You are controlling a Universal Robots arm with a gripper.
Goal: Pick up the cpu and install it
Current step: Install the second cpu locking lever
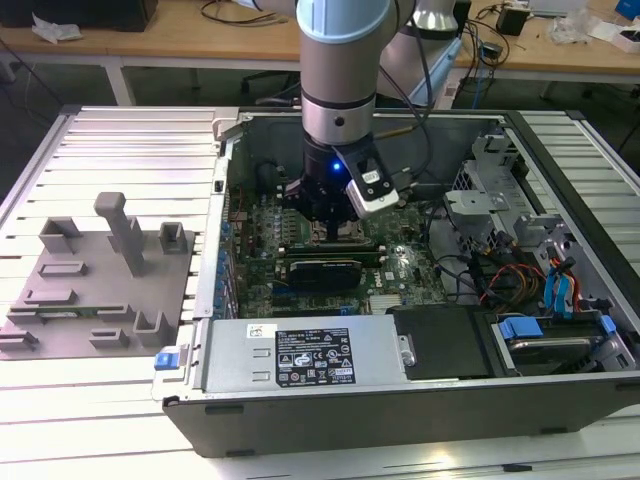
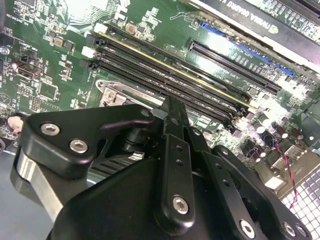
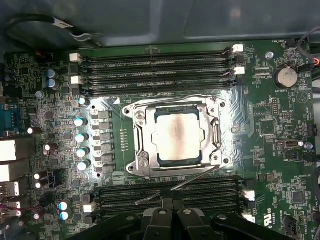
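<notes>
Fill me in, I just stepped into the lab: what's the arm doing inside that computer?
A single robot arm has its gripper lowered into an open computer case, right above the motherboard. In the first wrist view the cpu already lies flat in the socket frame, silver top up, between the rows of memory slots. Nothing shows between the jaws. A grey fixture plate lies at the exterior view's left.

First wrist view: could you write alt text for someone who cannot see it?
A silver cpu sits inside the metal-framed socket at the middle of a green motherboard, with dark memory slots on two opposite sides. The black gripper pokes in at the picture's edge.
</notes>
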